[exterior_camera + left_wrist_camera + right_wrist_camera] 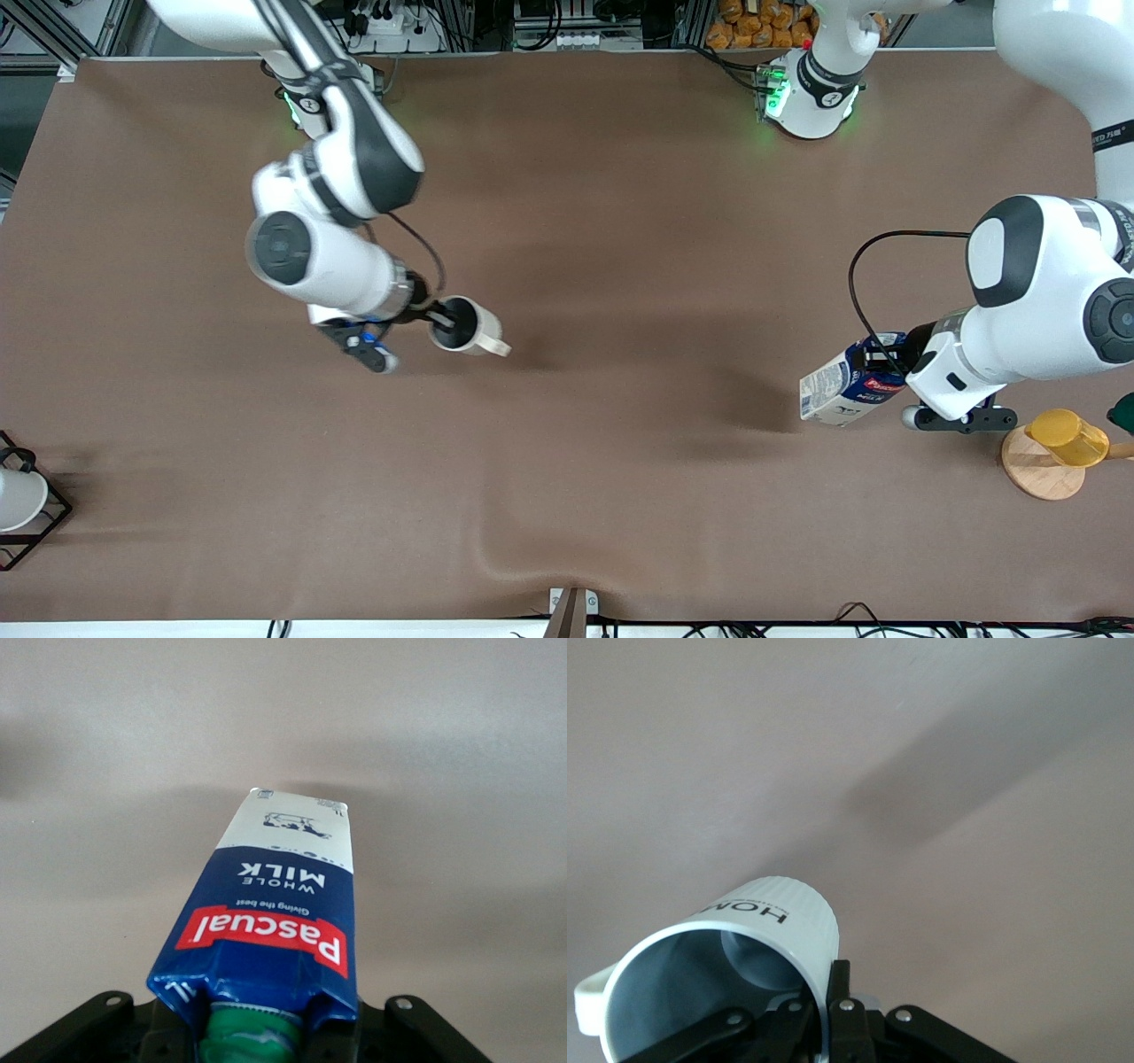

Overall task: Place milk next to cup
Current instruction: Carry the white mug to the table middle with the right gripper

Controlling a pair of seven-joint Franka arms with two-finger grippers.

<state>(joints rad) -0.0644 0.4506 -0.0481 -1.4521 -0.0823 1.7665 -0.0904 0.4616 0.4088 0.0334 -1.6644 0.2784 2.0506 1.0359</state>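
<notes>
Over the table, left pincer point(886, 359) clamps milk point(842, 390), right pincer point(440, 321) cup point(465, 326).

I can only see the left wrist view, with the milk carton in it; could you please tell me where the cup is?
Observer: The cup is toward the right arm's end of the table, well apart from the milk, which the left gripper holds toward the left arm's end.
Operator: Thank you. Is the cup free?
Observer: No, the right gripper is shut on its rim, with one finger inside.
Operator: Is anything standing close to the carton?
Observer: Yes, a yellow cup on a wooden mug stand with a round base, at the left arm's end of the table.
</notes>
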